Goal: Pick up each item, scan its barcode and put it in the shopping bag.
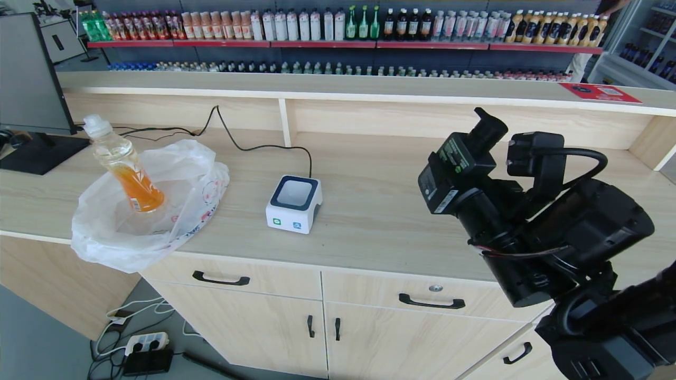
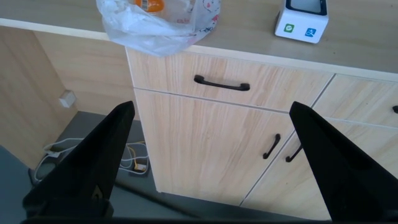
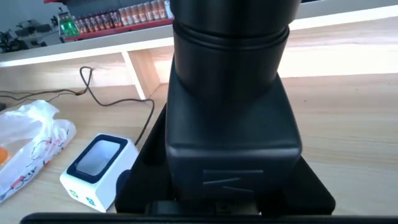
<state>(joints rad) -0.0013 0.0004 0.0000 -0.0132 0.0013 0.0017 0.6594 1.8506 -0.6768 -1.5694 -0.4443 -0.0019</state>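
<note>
In shopping bag [image 1: 108,240] on counter [image 1: 380,203]: bottle [image 1: 125,168], well apart from right hand [image 1: 508,136]

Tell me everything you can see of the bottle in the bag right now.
The bottle looks like clear plastic with a white cap, pale above and orange over its lower half, with a label near the base. It stands tilted inside the open white shopping bag at the left end of the counter, cap leaning left, touched only by the bag.
</note>
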